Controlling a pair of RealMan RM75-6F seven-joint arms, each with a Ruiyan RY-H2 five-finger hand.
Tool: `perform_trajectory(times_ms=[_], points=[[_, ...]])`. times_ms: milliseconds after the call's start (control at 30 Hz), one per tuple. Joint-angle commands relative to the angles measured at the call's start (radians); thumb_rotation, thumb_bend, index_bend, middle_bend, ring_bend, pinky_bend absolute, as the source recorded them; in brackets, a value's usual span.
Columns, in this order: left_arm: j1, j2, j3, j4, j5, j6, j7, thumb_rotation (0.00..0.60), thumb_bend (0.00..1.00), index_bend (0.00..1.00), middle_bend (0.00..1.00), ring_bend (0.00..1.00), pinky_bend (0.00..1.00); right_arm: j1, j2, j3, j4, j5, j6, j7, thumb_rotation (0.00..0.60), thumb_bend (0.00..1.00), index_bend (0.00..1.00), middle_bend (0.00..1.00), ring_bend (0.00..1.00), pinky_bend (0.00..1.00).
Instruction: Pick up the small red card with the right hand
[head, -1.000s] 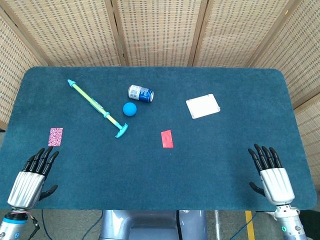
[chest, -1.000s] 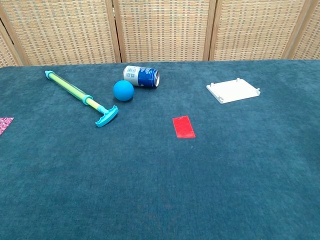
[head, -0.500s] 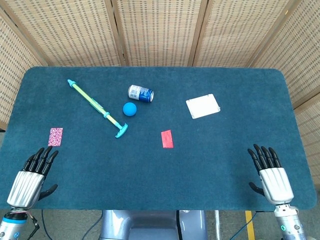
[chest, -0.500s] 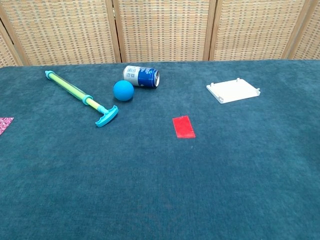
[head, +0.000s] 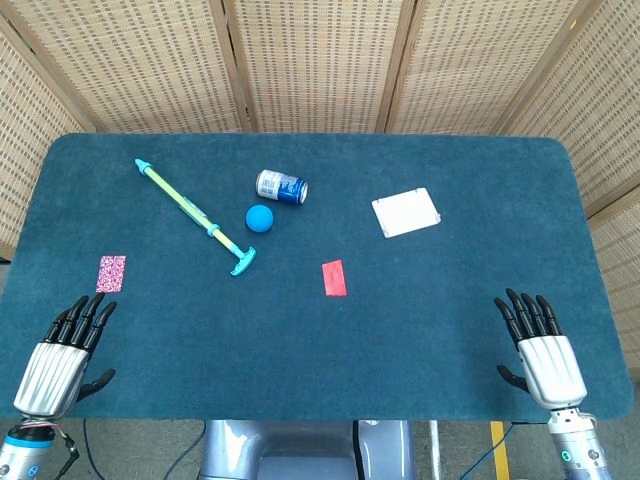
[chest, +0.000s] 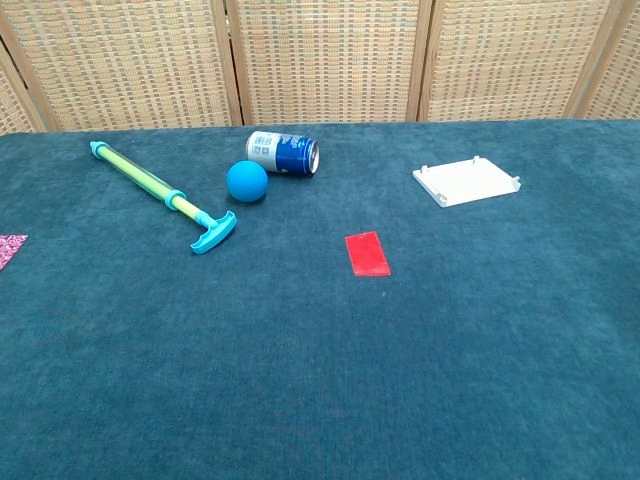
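Observation:
The small red card (head: 334, 278) lies flat on the blue cloth near the table's middle, also plain in the chest view (chest: 367, 253). My right hand (head: 543, 352) hovers over the near right edge of the table, fingers spread and empty, well to the right of the card and nearer me. My left hand (head: 62, 353) hovers over the near left edge, fingers spread, holding nothing. Neither hand shows in the chest view.
A blue ball (head: 260, 218) and a blue can (head: 281, 187) on its side lie behind the card. A long green-and-teal pump toy (head: 195, 216) lies to the left. A white square plate (head: 406, 212) sits to the back right, and a pink patterned card (head: 111, 273) at the far left.

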Motion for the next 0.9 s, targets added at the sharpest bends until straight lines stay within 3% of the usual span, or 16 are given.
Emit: perform_trajectory(times_ms=[33, 200, 400, 600, 900], points=[[0.001, 0.000, 0.000, 0.000, 0.001, 0.002, 0.000, 0.600, 0.08, 0.00, 0.00, 0.00, 0.16, 0.002, -0.002, 0.000, -0.001, -0.002, -0.003, 0.002, 0.600, 0.13, 0.00, 0.00, 0.00, 0.00], [0.002, 0.005, -0.004, -0.006, 0.000, 0.010, -0.007, 0.600, 0.08, 0.00, 0.00, 0.00, 0.16, 0.022, -0.019, 0.011, -0.006, 0.004, -0.028, 0.021, 0.600, 0.13, 0.00, 0.00, 0.00, 0.00], [0.001, 0.009, -0.012, -0.009, -0.011, 0.013, -0.022, 0.600, 0.08, 0.00, 0.00, 0.00, 0.16, 0.091, -0.055, 0.066, -0.030, 0.043, -0.105, 0.014, 0.600, 0.13, 0.00, 0.00, 0.00, 0.00], [-0.008, 0.007, -0.029, 0.000, -0.051, -0.010, -0.035, 0.600, 0.08, 0.00, 0.00, 0.00, 0.16, 0.205, -0.141, 0.156, -0.035, 0.133, -0.226, -0.030, 0.600, 0.13, 0.00, 0.00, 0.00, 0.00], [-0.016, 0.007, -0.052, 0.010, -0.096, -0.021, -0.039, 0.600, 0.08, 0.00, 0.00, 0.00, 0.16, 0.330, -0.310, 0.226, 0.018, 0.243, -0.322, -0.111, 0.600, 0.13, 0.00, 0.00, 0.00, 0.00]])
